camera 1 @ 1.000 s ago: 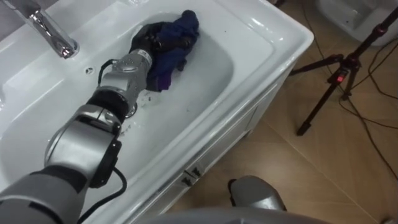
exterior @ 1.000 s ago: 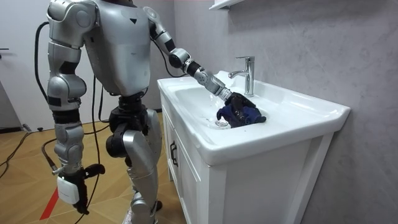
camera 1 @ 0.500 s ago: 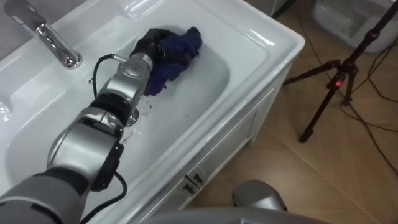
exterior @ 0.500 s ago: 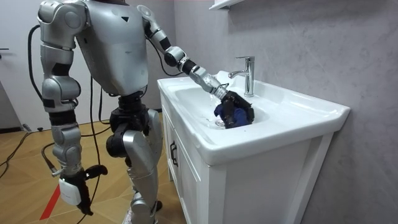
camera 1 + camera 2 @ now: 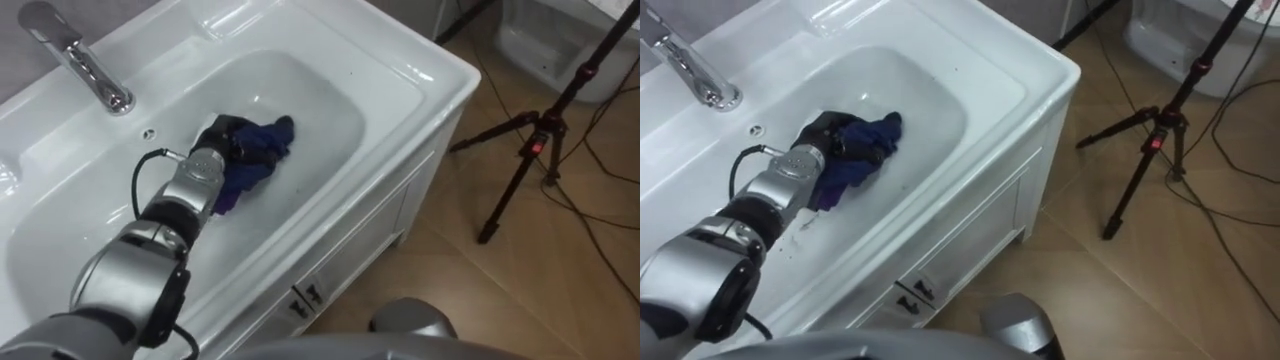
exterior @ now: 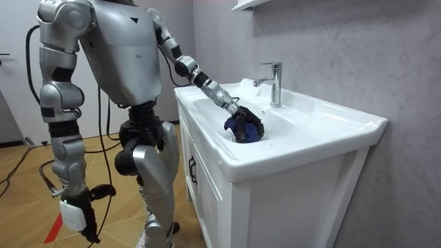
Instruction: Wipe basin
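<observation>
Left eye view: we stand at the white basin [image 5: 335, 95], L arm reaching down into the bowl. L hand [image 5: 226, 140] sits on the dark blue cloth [image 5: 268, 142], fingers curled into it & gripping; the cloth is bunched against the bowl's bottom, near the middle, part of it trailing back under the wrist. Tap [image 5: 88, 68] stands on the rim beyond, well apart from the hand. Tripod [image 5: 535, 150] stands on the wood floor to our R. Room view: we're upright beside the cabinet [image 6: 207, 200], R hand [image 6: 77, 210] hanging low at our side; can't tell its fingers.
</observation>
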Available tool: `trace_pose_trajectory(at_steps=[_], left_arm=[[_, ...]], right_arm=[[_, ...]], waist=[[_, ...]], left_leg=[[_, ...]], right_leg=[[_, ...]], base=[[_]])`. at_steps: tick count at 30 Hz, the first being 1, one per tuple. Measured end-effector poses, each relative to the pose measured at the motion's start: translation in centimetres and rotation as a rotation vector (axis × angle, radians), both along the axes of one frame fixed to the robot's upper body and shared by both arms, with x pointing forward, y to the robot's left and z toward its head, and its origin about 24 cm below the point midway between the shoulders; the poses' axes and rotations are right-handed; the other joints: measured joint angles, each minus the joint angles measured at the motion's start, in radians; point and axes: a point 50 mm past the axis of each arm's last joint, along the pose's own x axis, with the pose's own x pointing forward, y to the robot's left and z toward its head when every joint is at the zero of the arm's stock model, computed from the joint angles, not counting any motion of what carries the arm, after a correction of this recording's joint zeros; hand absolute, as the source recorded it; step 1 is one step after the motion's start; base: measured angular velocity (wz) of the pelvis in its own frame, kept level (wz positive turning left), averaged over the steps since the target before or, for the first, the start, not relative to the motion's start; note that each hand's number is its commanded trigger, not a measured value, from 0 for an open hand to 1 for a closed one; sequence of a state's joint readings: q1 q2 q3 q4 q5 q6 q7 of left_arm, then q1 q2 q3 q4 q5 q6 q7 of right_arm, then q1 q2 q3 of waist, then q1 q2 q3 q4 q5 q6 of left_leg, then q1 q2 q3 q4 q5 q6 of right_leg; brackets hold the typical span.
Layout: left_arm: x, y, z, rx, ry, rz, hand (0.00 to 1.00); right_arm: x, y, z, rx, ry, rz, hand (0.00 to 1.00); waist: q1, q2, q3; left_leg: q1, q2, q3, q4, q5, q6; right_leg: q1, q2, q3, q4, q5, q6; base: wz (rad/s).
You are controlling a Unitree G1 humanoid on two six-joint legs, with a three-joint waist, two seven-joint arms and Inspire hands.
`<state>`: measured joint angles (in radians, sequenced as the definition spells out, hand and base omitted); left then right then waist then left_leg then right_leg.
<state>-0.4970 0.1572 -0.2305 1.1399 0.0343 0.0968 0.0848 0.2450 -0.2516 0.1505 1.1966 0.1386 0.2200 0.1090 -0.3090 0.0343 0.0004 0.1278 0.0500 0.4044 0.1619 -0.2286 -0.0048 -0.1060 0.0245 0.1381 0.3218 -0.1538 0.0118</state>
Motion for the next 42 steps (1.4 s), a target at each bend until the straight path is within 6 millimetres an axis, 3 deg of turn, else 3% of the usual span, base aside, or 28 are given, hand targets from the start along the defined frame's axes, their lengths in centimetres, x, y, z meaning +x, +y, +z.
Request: trace_pose_trajectory(at_steps=[13,21,24,27,31,37,42], left_arm=[[-1.0,-0.1,-0.8,-0.019,-0.036,0.074,1.00],[-1.6,0.3,-1.1,0.046,-0.059,0.032,1.00],[-1.8,0.9,-1.1,0.115,-0.057,0.001,1.00],[-2.7,2.8,-1.4,0.201,-0.044,0.010,1.00],[-4.5,4.5,-2.1,0.349,-0.024,-0.041,1.00],[-7.1,6.1,-2.6,0.560,-0.046,-0.085,1.00],[-9.5,7.6,-2.8,0.773,-0.087,-0.146,1.00]], right_arm=[[0.4,1.0,-0.3,0.028,0.008,0.022,0.00],[-0.2,1.2,-0.3,0.052,0.032,0.029,0.00],[-0.9,1.0,-0.2,0.060,0.047,0.018,0.00],[-1.4,0.6,0.0,0.044,0.057,-0.008,0.00],[-1.8,0.2,0.1,0.025,0.078,-0.035,0.00],[0.5,-0.7,0.2,-0.007,0.015,0.021,0.00],[1.3,-0.8,0.2,-0.027,0.000,0.033,0.00]], waist=[[0.023,-0.004,0.0008],[0.046,-0.013,0.0009],[0.072,-0.012,0.0000],[0.091,-0.007,-0.0051],[0.128,0.002,-0.0114],[0.170,0.011,-0.0268],[0.207,0.022,-0.0285]], left_leg=[[-0.001,0.007,-0.009,-0.003,-0.008,-0.004],[0.008,0.010,-0.006,-0.015,-0.006,-0.007],[0.024,0.013,-0.004,-0.027,-0.005,-0.012],[0.034,0.019,-0.010,-0.028,-0.007,-0.016],[0.058,0.027,-0.057,-0.034,-0.007,-0.019],[0.066,0.037,-0.110,-0.034,-0.001,-0.031],[0.067,0.042,-0.166,-0.034,0.005,-0.041]], right_leg=[[0.003,0.007,-0.001,-0.016,0.003,-0.001],[0.018,0.011,-0.002,-0.027,0.005,-0.004],[0.036,0.017,-0.002,-0.043,0.007,-0.007],[0.053,0.021,-0.006,-0.058,0.010,-0.011],[0.110,0.024,-0.031,-0.096,0.017,-0.016],[0.141,0.032,-0.061,-0.118,0.021,-0.030],[0.155,0.033,-0.099,-0.122,0.015,-0.044]], base=[[0.01],[-0.02],[-0.04],[0.02],[0.22],[0.13],[0.20]])
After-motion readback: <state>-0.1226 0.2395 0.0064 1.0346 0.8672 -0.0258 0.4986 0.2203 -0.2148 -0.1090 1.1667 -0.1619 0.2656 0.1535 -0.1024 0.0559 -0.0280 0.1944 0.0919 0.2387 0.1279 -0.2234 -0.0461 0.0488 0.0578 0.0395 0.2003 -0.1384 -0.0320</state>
